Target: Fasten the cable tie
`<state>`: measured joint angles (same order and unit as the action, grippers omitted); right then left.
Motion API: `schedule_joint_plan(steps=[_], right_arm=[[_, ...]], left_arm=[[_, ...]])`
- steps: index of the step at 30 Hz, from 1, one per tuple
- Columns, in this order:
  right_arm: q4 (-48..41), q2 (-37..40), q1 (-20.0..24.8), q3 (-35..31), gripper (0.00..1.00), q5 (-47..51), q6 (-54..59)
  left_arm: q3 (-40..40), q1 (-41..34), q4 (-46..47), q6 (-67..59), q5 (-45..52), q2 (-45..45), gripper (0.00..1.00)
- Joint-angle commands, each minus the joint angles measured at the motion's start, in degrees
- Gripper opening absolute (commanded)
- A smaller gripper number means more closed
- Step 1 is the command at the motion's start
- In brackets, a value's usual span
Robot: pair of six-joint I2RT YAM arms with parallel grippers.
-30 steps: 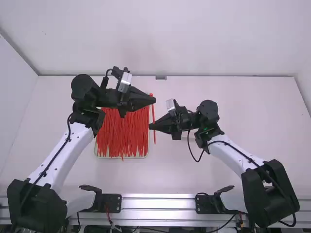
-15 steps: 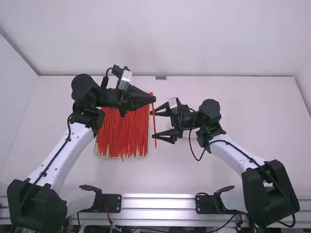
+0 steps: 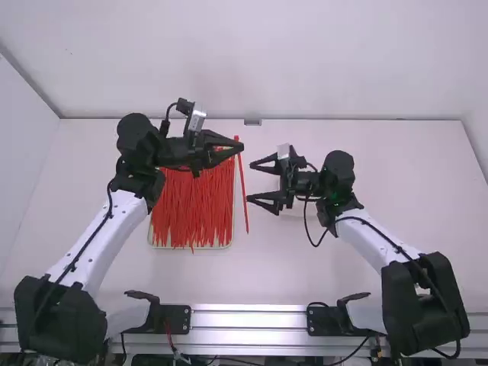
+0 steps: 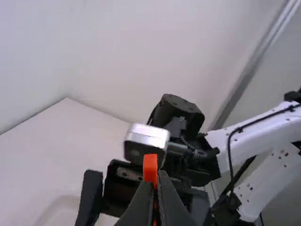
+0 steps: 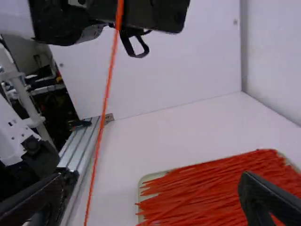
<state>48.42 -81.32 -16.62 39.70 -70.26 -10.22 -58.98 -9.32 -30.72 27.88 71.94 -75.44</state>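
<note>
Jaws of the left gripper (image 3: pixel 237 150) clench the red cable tie (image 3: pixel 243 191). Beside it, jaws of the right gripper (image 3: pixel 255 183) gape wide.

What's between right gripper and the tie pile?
A single red cable tie, held by the left gripper, hangs there, per the high view.

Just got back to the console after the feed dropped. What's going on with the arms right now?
The left gripper is shut on the top end of a red tie, which hangs down beside the tray of spare ties. The right gripper is wide open, facing the tie's middle without touching it. The tie is straight, not yet looped or fastened.
</note>
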Motion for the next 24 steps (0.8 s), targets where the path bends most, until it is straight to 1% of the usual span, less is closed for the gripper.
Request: schedule_joint_plan(steps=[1,3,7,10,12,15,17,22,24], right_arm=[[1.6,-0.3,0.9,1.6,0.98,0.9,1.9],[3.3,-0.3,1.4,1.6,0.98,0.9,2.1],[5.6,-0.3,1.0,1.6,0.98,-1.4,6.2],[6.8,-0.3,0.8,1.6,0.98,-7.7,16.2],[6.9,-0.3,0.9,1.6,0.98,-9.2,18.0],[6.8,-0.3,0.9,1.5,0.98,-12.1,22.7],[6.8,-0.3,0.9,1.5,0.98,-16.2,30.3],[6.7,-0.3,0.9,1.2,0.98,-18.4,41.2],[6.7,-0.3,0.9,0.6,0.98,-18.4,49.2]], left_arm=[[-0.6,0.4,-0.4,-0.2,-1.9,-1.6,0.01],[-0.6,0.4,0.3,-0.3,-3.9,-3.0,0.01],[-0.7,1.1,-0.5,-0.1,-4.0,-5.2,0.01],[-2.4,4.3,2.0,0.2,-2.9,-7.9,0.01],[-3.7,5.4,2.0,0.8,-0.9,-9.4,0.01],[-5.6,7.3,1.6,3.9,2.3,-11.2,0.01],[-8.0,8.7,1.8,8.5,4.0,-13.8,0.01],[-10.8,8.9,1.8,16.6,4.5,-17.3,0.01],[-12.2,8.9,1.8,21.7,5.2,-18.8,0.01]])
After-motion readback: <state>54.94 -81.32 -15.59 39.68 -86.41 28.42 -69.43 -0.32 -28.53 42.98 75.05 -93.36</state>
